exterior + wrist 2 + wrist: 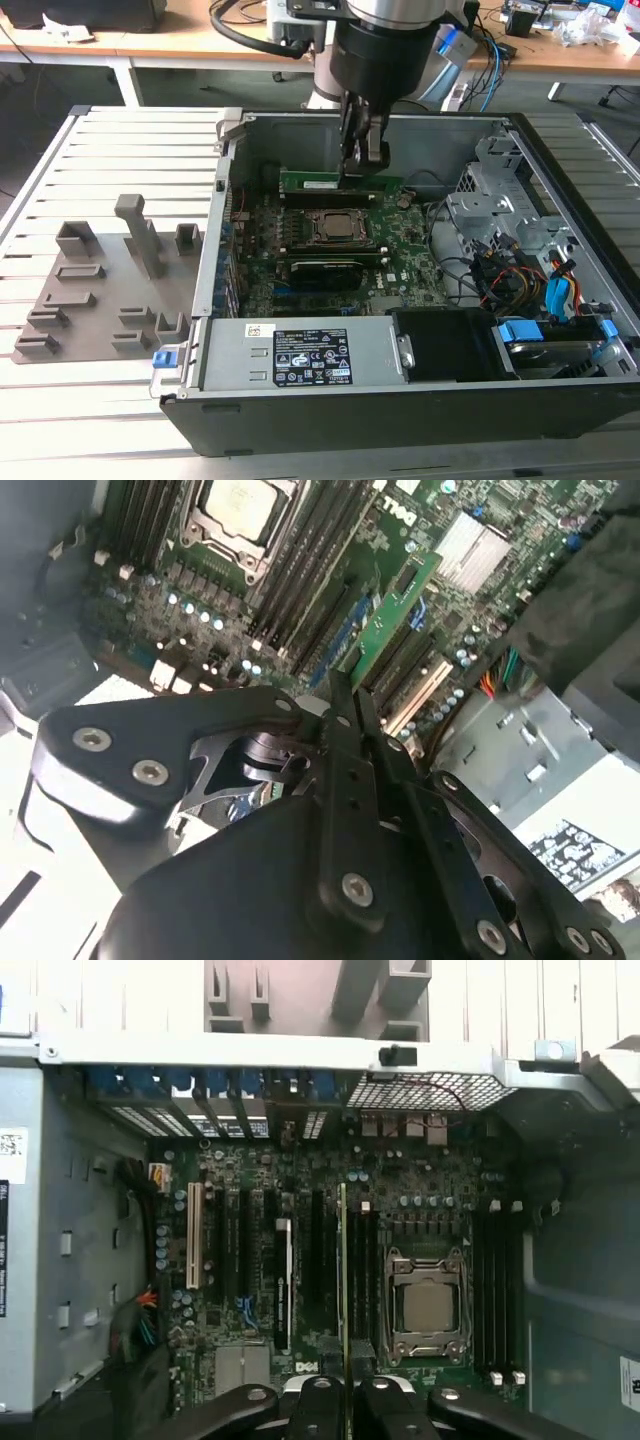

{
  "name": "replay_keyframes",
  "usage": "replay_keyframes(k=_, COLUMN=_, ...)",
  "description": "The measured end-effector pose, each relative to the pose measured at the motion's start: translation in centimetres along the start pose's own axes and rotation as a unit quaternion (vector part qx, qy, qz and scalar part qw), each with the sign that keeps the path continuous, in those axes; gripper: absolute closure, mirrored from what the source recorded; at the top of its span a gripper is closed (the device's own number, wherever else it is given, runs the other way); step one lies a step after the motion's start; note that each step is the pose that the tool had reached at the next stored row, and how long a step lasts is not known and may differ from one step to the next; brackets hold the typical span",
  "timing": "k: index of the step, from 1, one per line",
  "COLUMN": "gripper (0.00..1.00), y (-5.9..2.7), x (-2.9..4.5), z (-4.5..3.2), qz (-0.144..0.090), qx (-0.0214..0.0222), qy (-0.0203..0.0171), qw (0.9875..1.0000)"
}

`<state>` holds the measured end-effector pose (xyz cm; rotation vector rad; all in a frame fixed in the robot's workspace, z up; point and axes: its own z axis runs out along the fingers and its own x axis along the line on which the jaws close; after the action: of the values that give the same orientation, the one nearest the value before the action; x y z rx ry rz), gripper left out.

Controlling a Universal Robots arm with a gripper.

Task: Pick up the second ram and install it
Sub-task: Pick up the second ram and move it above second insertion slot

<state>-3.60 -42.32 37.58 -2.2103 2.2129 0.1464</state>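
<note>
My gripper [362,168] reaches down into the open computer case [400,400] and is shut on the second ram [318,183], a long green stick held level above the motherboard [400,265]. In the second wrist view the ram [396,610] juts out from between the closed gripper [343,708] fingers. In the first wrist view the ram [343,1280] is edge-on, hanging over the long black slots beside the processor socket [428,1305], with the gripper [345,1392] at the picture's bottom edge. Another stick [325,268] sits in a slot on the socket's near side.
A grey holder plate [110,290] with upright blocks lies on the slatted table at the exterior view's left. Drive bays and coloured cables [530,280] crowd the case's right end. The power supply [300,355] lies along its front wall.
</note>
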Motion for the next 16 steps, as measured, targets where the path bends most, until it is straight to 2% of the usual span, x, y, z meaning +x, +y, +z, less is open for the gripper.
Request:
replay_keyframes(k=5, gripper=0.86, y=-0.24, x=-0.40, z=1.21, qz=0.000, qx=-0.0006, qy=-0.0006, qw=1.0000)
replay_keyframes(k=16, gripper=0.86, y=-0.44, x=-0.36, z=3.05, qz=0.000, qx=-0.0013, qy=-0.0009, qw=1.0000)
